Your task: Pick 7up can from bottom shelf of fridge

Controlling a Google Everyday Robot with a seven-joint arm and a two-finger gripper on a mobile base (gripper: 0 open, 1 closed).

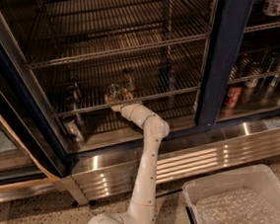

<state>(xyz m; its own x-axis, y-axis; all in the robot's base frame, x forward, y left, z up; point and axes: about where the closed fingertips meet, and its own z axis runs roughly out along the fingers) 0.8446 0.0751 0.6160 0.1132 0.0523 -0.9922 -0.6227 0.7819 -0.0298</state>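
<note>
the white tool [115,99] is at the silvery-grey 7up can [112,90] on the chrome wire-grid bottom shelf [177,90]. the fridge [228,51] is dark navy, ribbed steel below. at 3 o'clock, a red can [232,96].

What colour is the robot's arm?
White, seen in the camera view: arm. Its gripper is at the bottom shelf front rail.

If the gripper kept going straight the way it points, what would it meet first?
Probably the 7up can, right ahead of the gripper at the bottom shelf front rail; depth is unclear.
</note>
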